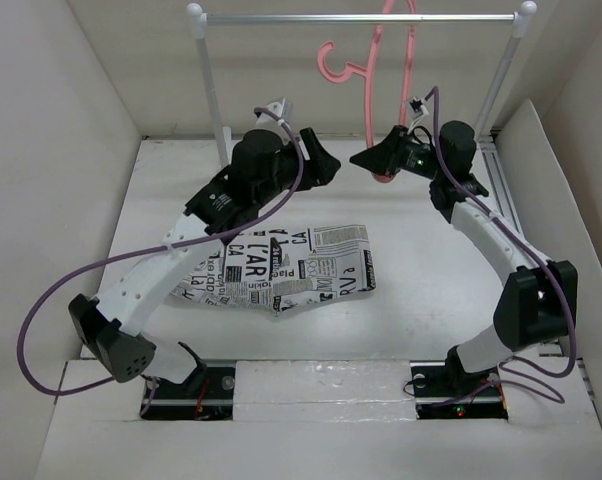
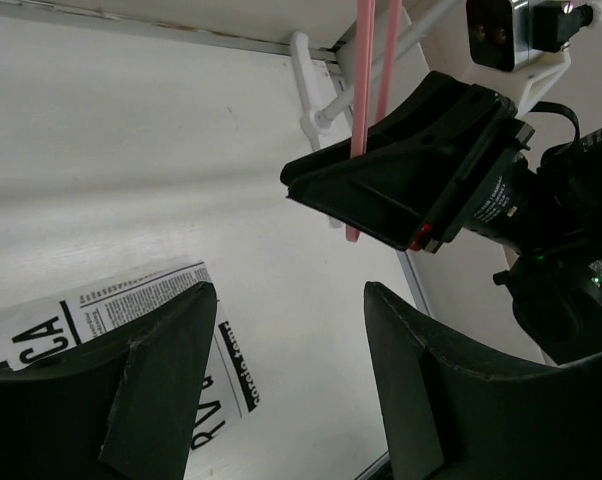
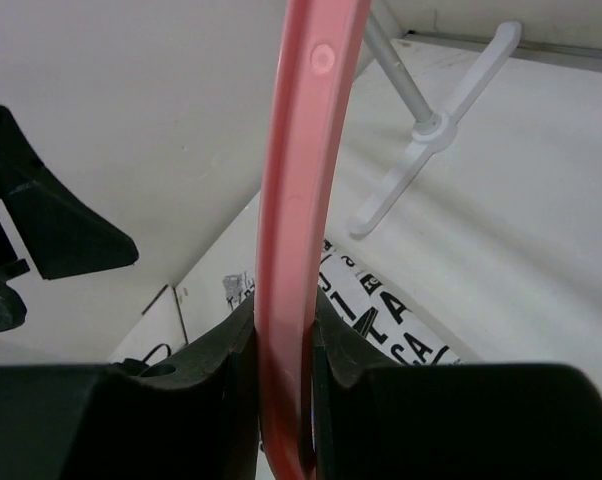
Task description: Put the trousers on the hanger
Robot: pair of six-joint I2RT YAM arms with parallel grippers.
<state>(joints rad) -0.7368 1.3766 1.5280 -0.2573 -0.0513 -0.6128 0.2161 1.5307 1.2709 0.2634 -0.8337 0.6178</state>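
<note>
The trousers [image 1: 286, 266], white cloth with black newspaper print, lie folded on the table in the middle. They also show in the left wrist view [image 2: 111, 305] and the right wrist view [image 3: 401, 330]. The pink hanger [image 1: 373, 70] is off the rail, and its lower part is clamped in my right gripper [image 1: 381, 160]; the pink bar [image 3: 299, 200] sits tight between the fingers. My left gripper [image 1: 326, 160] is open and empty, held above the table behind the trousers, facing the right gripper [image 2: 401, 185] and the hanger [image 2: 371, 70].
A white-and-silver rail [image 1: 361, 18] on two posts spans the back of the table. White walls close in the left, right and back. The rail's foot [image 3: 421, 170] lies on the table near the back.
</note>
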